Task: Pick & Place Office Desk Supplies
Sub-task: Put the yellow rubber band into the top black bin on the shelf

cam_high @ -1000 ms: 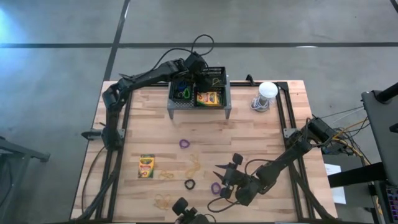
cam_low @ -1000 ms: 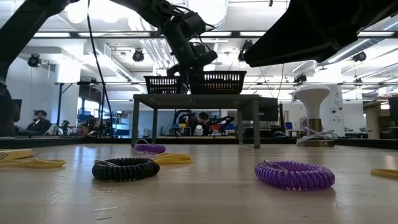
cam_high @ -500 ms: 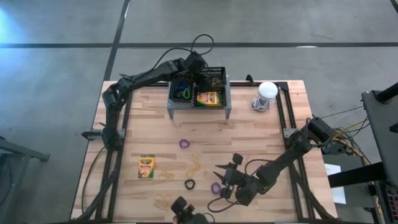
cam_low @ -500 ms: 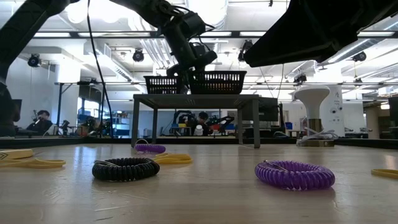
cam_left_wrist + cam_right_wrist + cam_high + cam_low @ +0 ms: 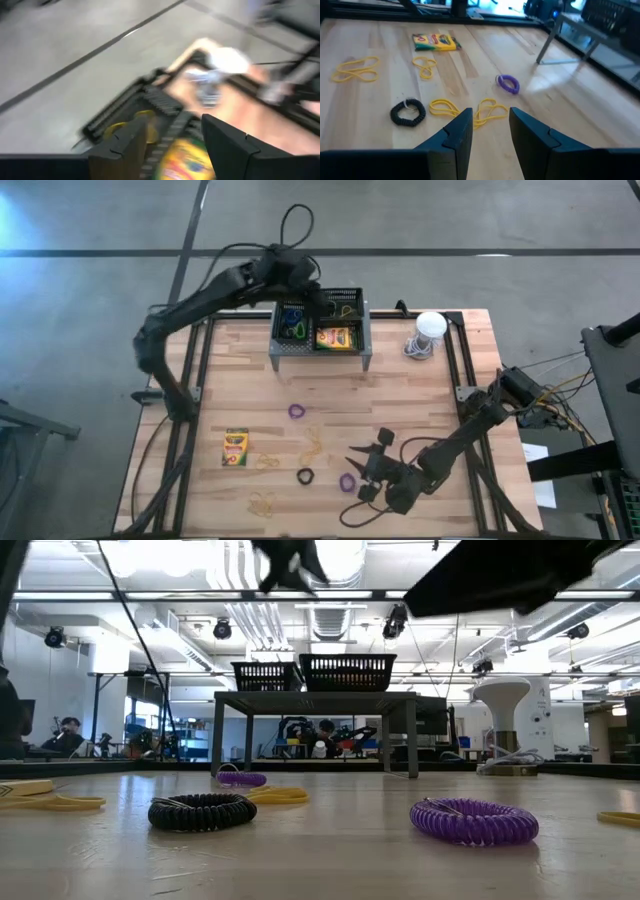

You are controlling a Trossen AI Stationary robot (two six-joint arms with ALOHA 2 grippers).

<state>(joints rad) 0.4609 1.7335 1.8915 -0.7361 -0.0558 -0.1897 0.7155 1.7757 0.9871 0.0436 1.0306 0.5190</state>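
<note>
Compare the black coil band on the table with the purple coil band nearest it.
The black coiled loop band is black; the purple coiled loop band beside it is purple. In the high view, the black one lies nearer the table's middle and the purple one lies by the right gripper. Both are coiled rings lying flat on the wooden table.
</note>
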